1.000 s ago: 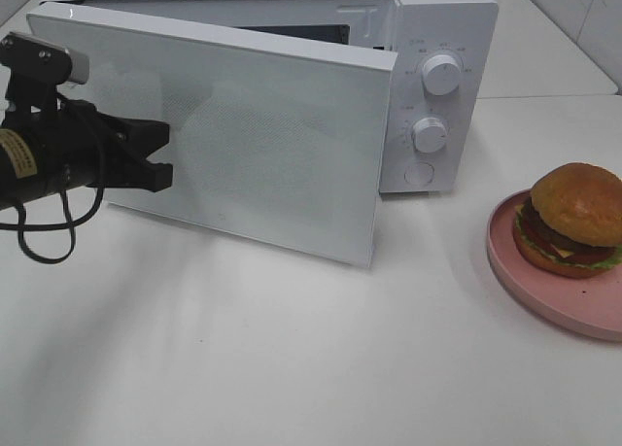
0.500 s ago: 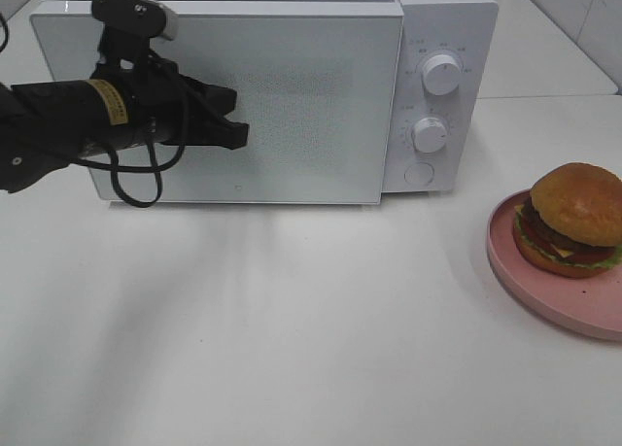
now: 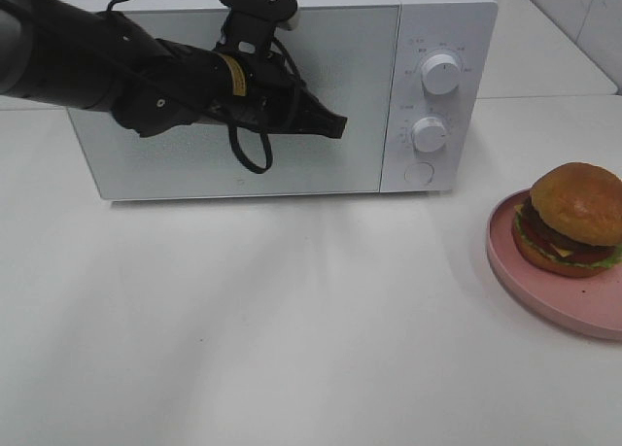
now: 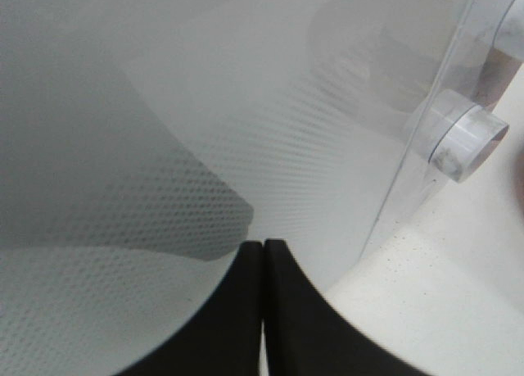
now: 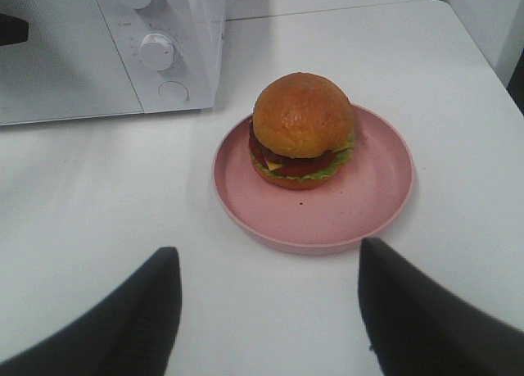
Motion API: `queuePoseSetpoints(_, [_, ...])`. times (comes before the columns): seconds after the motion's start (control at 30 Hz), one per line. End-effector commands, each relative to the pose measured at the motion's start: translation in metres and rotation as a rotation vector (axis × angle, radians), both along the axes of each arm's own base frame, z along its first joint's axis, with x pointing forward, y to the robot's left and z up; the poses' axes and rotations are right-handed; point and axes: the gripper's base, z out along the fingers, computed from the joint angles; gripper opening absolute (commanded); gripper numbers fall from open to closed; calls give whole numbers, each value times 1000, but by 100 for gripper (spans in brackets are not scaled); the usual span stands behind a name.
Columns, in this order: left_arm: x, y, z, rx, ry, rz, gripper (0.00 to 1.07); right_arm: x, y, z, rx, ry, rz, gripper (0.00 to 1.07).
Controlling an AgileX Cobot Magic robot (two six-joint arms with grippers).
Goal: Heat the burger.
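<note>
Your left gripper (image 3: 335, 127), clenched and empty, presses the microwave (image 3: 340, 164) door, now flush. The burger (image 3: 571, 219) sits on its plate (image 3: 544, 295) at three o'clock, outside. Your right gripper (image 5: 270, 310) hangs released; next, reopen and load.

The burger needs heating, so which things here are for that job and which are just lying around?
For the job: burger, pink plate under it, microwave with door shut, left gripper, right gripper.

Just lying around: nothing else shows on the table.

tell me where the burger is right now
In the exterior high view the burger sits on the pink plate at the table's right edge, right of the microwave.
</note>
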Motion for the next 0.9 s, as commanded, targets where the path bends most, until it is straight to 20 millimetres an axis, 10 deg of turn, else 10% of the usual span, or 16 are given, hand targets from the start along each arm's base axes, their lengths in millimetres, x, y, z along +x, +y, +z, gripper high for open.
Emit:
queuePoseSetpoints(0.03, [15, -7, 25, -83, -56, 25, 0, -4, 0, 1, 3, -37, -4, 61])
queuePoseSetpoints(0.43, [-14, -21, 33, 314, 249, 49, 0, -4, 0, 1, 3, -37, -4, 61])
queuePoseSetpoints(0.9, [-49, -6, 90, 502, 687, -122, 0, -4, 0, 1, 3, -37, -4, 61])
